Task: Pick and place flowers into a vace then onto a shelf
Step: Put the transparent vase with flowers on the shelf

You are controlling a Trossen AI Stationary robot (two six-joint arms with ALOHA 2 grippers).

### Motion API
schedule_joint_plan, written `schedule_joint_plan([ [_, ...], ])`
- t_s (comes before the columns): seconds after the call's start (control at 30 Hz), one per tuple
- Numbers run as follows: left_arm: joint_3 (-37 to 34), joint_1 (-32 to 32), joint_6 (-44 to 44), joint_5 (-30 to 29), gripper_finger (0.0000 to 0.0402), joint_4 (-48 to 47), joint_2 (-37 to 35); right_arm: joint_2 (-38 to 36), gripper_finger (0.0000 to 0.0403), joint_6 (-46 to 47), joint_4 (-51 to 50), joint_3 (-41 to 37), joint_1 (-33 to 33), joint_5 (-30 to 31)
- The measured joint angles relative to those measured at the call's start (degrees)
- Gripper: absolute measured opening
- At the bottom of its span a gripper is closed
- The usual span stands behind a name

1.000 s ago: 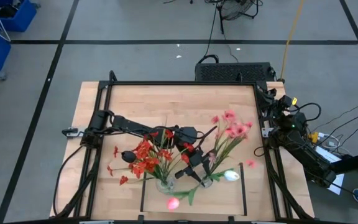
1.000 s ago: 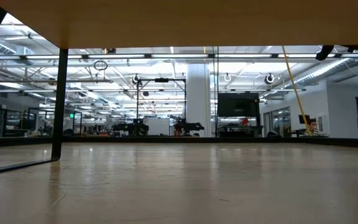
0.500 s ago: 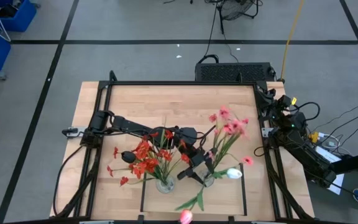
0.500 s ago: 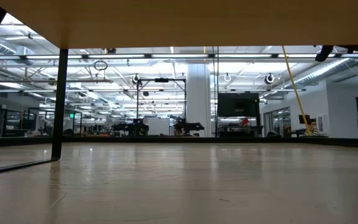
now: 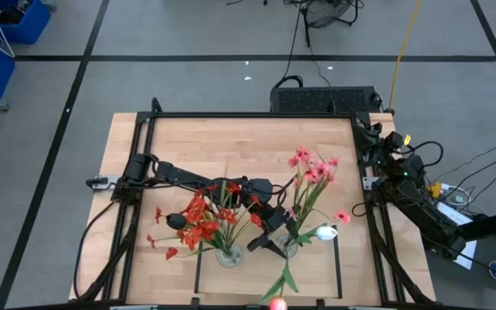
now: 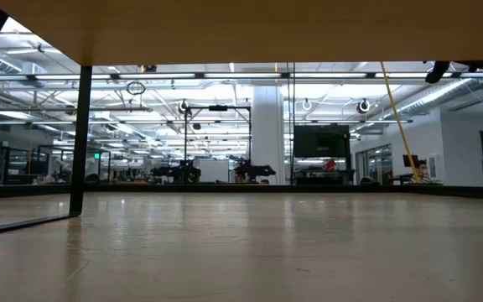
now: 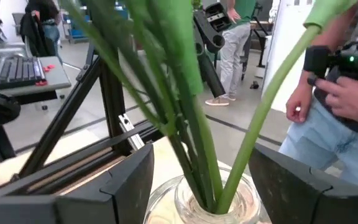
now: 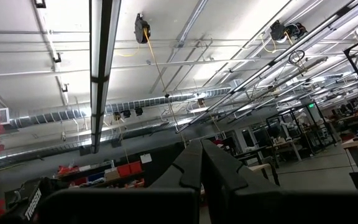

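Observation:
Two clear glass vases stand on the shelf (image 5: 317,280) near the table's front edge. The left vase (image 5: 228,255) holds red flowers (image 5: 198,226). The right vase (image 5: 288,250) holds pink sprays (image 5: 313,168), a white tulip (image 5: 324,232) and a pink-red tulip (image 5: 276,303) that droops over the near edge. My left gripper (image 5: 269,243) is level and open, one finger on either side of this vase's mouth (image 7: 213,202) and the green stems (image 7: 191,124). My right gripper (image 8: 202,165) is shut and points up; that arm (image 5: 399,168) is parked at the table's right edge.
The shelf has thin black rails (image 5: 336,269) at its short sides. The far half of the wooden table (image 5: 231,142) lies bare. A person (image 7: 337,99) stands close behind the table in the left wrist view; others (image 7: 232,37) stand farther back.
My left gripper has opened beside the right vase and rolled a little. The pink-red tulip has swung on its stem from the shelf's middle toward the near edge and the right. The pink sprays have leaned toward the far edge. The vases have kept their places.

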Motion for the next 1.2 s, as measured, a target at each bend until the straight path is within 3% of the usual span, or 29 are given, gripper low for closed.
schedule_joint_plan([
  [0.27,0.0,0.1,-10.6,-5.4,0.0264,1.0,0.1,0.0,0.0000,0.0,0.0,0.0,0.0,0.0],
  [0.7,-0.1,-0.1,-10.2,-6.4,0.0264,3.5,0.1,0.0,0.0000,0.0,0.0,0.0,0.0,0.0],
  [0.9,-0.1,-0.7,-7.9,-4.1,0.0268,4.1,0.0,0.0,0.0000,0.0,0.0,0.0,0.0,0.0],
  [1.03,-0.1,-1.3,-9.2,-3.9,0.0297,3.9,0.0,0.0,0.0000,0.0,-0.1,0.0,0.0,0.0],
  [1.2,-0.1,-1.6,-9.0,-4.0,0.0376,3.7,0.0,0.0,0.0000,0.0,-0.2,0.0,0.0,0.0],
])
